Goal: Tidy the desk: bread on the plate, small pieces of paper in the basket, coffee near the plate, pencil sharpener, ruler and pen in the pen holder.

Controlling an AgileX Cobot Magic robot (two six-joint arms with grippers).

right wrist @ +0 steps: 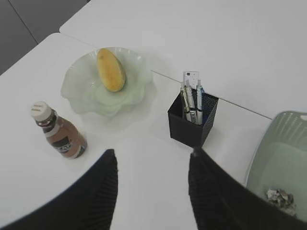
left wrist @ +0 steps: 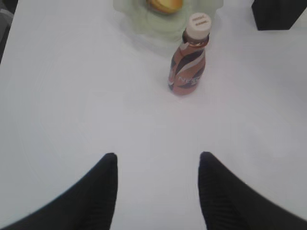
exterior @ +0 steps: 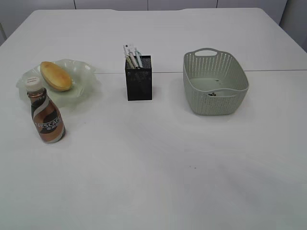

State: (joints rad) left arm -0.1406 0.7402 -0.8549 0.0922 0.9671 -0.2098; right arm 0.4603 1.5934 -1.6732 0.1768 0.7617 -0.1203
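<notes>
You've got a matt white table [exterior: 158, 158], translucent glossy plate [exterior: 84, 72], black mesh holder [exterior: 139, 79], perforated plastic basket [exterior: 201, 64], shiny-wrapped bottle [exterior: 46, 117], crumpled paper [right wrist: 280, 197] inside the basket

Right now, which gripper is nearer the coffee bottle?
Left, as far as the wrist views show. The left gripper faces the coffee bottle straight ahead, open and empty. The right gripper sees it farther off to its left, beside the plate.

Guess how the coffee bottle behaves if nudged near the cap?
The coffee bottle stands upright, tall on a narrow base, so it would probably tip rather than slide. Its round body would likely roll afterwards. The glossy wrap looks slippery to grip.
</notes>
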